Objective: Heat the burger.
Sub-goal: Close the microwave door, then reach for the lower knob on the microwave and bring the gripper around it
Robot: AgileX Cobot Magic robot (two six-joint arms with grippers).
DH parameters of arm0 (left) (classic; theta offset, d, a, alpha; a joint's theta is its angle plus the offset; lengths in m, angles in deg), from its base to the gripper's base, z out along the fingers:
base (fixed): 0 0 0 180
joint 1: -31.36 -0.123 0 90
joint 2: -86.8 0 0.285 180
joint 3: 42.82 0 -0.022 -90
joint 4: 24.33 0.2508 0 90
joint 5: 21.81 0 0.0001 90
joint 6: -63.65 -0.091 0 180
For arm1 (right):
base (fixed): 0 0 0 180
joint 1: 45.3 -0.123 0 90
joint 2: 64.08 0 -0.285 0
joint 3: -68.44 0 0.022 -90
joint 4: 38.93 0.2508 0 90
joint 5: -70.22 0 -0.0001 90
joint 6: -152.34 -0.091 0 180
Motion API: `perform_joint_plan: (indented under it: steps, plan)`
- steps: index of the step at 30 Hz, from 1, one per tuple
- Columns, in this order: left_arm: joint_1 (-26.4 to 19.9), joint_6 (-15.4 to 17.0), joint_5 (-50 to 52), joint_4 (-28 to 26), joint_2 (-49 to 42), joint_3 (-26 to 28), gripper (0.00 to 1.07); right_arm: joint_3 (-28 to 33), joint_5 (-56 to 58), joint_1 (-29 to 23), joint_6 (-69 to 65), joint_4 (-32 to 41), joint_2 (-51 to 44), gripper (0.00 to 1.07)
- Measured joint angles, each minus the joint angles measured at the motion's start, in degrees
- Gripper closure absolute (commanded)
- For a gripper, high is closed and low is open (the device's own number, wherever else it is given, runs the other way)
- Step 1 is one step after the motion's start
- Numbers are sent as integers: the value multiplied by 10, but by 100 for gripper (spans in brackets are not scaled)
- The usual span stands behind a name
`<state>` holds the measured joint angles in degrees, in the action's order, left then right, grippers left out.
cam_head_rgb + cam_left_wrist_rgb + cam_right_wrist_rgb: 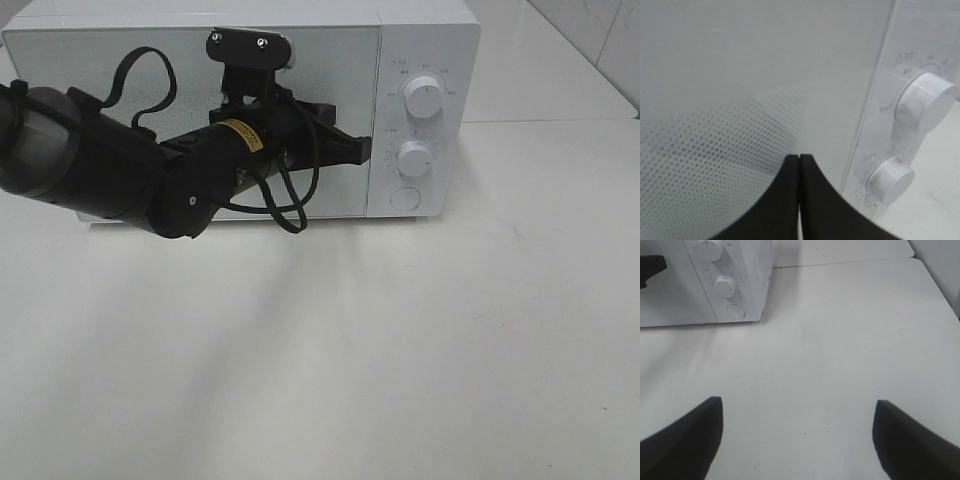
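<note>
White tabletop [420, 360] carries a boxy white microwave [440, 30] with its frosted glass door [100, 70] closed and the burger nowhere in view, so your left gripper [362, 150], fingers pressed together at the door's right edge, could skid onto the round white dials [424, 99], while your right gripper [797, 402] hangs spread.

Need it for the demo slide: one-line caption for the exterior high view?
Left gripper, shut, at the closed microwave door's right edge, beside its two white knobs.

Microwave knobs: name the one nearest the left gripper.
The lower knob, just above the round button; the left gripper sits level with it, the upper knob higher up.
</note>
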<state>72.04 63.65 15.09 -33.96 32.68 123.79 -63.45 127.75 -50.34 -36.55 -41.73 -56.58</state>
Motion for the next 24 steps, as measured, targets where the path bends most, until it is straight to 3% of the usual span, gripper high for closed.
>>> perform_joint_plan:
  steps: [6, 8, 9, 10, 11, 12, 13, 24]
  plan:
    - [21, 0, -34, -15, -31, -42, 103, 0, 0, 0, 0, 0, 0, 31]
    - [36, 0, -81, -15, -53, -66, 76, 0, 0, 0, 0, 0, 0, 31]
    - [36, 0, -81, -15, -53, -66, 76, 0, 0, 0, 0, 0, 0, 31]
    - [43, 0, -130, -15, -66, -74, 47, 0, 0, 0, 0, 0, 0, 31]
    - [43, 0, -130, -15, -66, -74, 47, 0, 0, 0, 0, 0, 0, 31]
    - [45, 0, -190, -15, -77, -76, 17, 0, 0, 0, 0, 0, 0, 31]
    - [45, 0, -242, -15, -88, -76, 5, 0, 0, 0, 0, 0, 0, 31]
    - [45, 0, -444, -13, -170, -76, 6, 0, 0, 0, 0, 0, 0, 31]
